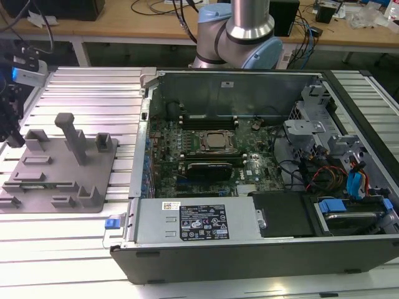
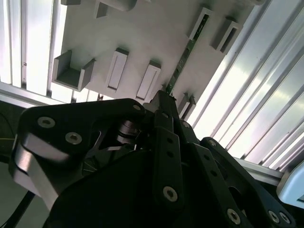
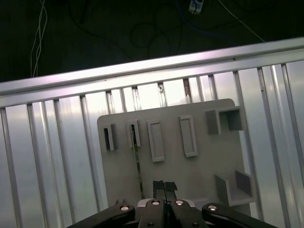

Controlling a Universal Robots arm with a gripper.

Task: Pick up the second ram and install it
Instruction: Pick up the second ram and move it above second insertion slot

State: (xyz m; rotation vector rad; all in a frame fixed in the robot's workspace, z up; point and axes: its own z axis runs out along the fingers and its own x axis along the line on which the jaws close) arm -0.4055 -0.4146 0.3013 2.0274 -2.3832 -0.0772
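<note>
second ram (image 3: pixel 137 164) | thin dark green stick | standing on edge in grey holder (image 3: pixel 209 166)

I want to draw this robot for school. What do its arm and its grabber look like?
The arm is a shiny silver-grey tube with rounded light blue caps at its joint. The gripper is black all over, built of flat linked bars with round silver screw heads. Its tips are small square black pads.

layout | second ram (image 3: pixel 137 164) on tray (image 1: pixel 100 171); tray at exterior view's left of case (image 1: pixel 249 255)
</note>
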